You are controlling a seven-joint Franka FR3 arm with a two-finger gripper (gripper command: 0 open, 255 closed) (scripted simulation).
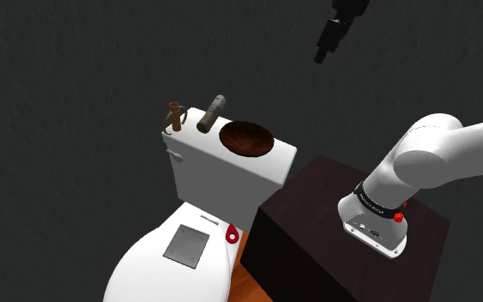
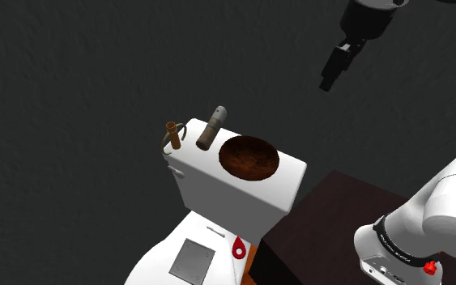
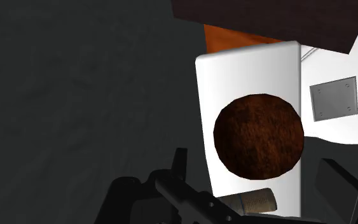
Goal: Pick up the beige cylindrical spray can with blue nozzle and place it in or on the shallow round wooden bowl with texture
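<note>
Toilet tank (image 1: 222,176) below carries bowl (image 1: 246,138) and spray can (image 1: 210,114); fingers (image 3: 180,167) hang high above, apart, empty.

Gripper (image 1: 320,58): its upper part runs off the shoulder view's top edge.
Spray can (image 3: 258,202): from the wrist camera I get one pale end; the rest sits behind the gripper's black body. The nozzle's colour is too small for me to call.
Arm (image 1: 454,150): cut by the shoulder view's right edge, so I lose the links up to the hand.
Brown item (image 1: 175,116) beside the can: too small for me to name.
Toilet (image 1: 141,270): its front is cut off by the bottom edge in both exterior views.
Red item (image 1: 232,232) on the toilet: too small to identify.
Stand (image 1: 316,197): its base falls below the bottom edge.
</note>
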